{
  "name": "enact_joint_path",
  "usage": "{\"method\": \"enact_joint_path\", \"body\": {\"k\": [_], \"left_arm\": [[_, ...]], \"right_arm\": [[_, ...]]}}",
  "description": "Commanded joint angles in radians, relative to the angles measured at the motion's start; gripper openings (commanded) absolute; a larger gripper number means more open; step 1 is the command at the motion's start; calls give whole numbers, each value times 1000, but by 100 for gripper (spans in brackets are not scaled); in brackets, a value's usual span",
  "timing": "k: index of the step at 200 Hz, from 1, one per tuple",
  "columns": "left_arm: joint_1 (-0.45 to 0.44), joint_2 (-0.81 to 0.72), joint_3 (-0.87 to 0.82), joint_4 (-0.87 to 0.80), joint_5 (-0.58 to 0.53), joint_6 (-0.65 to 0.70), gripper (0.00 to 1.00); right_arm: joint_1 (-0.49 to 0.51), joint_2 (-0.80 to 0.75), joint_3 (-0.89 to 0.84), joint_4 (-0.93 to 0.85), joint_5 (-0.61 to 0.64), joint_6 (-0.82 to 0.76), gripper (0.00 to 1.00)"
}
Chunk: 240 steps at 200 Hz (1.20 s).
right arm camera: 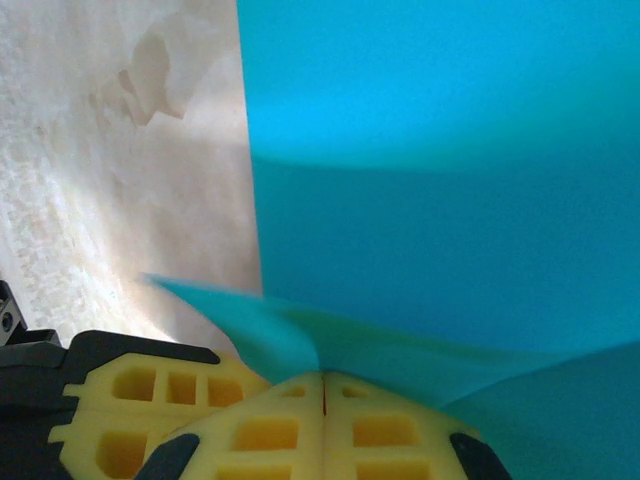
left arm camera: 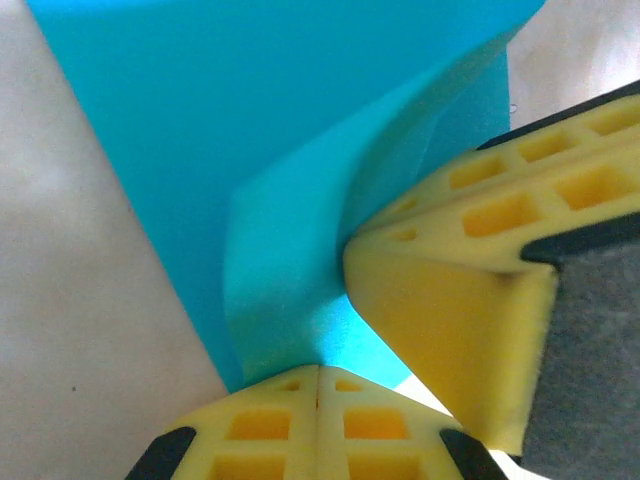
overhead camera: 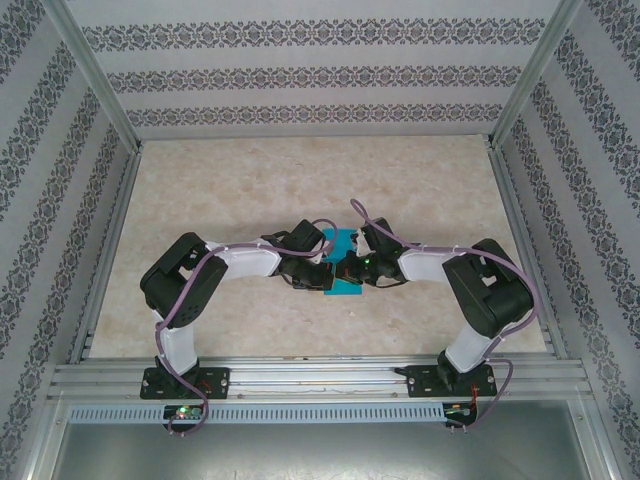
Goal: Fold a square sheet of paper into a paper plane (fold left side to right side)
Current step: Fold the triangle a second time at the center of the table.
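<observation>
- Currently the square sheet of paper (overhead camera: 345,288) sits at the middle of the desk (overhead camera: 230,190), between the two arms, whose wrists meet over it.
- Left hand (left arm camera: 318,385): jaws fully closed, pads meeting flat, with an edge of the sheet pinched in the seam. The paper lifts off the desk and curls upward from this grip.
- Right hand (right arm camera: 323,385): jaws likewise fully closed, with a raised part of the sheet drawn into the seam. Whether this is a corner or an edge cannot be told.
- The two hands sit just beside each other on the same stretch of the sheet. The far part of the sheet appears to lie flat on the desk.
- Handling, as judged: the sheet is very light, thin and limp enough to bow on its own. It will crease wherever it is bent sharply, and a stray pull may wrinkle or tear it.
- The surface looks smooth, so the sheet is likely to slide on the desk if dragged from one side. One part should be pinned while the other is carried over.
- Hold point, as judged: a free edge or corner, taken shallowly at the pad tips. The flat middle offers no purchase.
- No sharp crease can be confirmed, only soft curves.
</observation>
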State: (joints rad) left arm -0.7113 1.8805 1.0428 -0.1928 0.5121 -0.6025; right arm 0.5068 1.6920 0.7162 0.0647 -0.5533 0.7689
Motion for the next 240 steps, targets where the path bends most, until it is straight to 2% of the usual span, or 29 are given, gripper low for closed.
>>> {"method": "enact_joint_path", "body": {"k": [1,67,113,240], "left_arm": [[1,37,-38,-92,-61,21,4],[1,30,-45,-119,-94,0,3],[1,34,-57,-123,-93,-11,3],[1,26,-76,-119,-95,-11,2]], "right_arm": [[18,30,11,-31,48,-11,0],[9,40,17,-83,108,-57,0],[-25,41,41,-86,100,-71,0],[-220,55,66,-116,73,-157,0]]}}
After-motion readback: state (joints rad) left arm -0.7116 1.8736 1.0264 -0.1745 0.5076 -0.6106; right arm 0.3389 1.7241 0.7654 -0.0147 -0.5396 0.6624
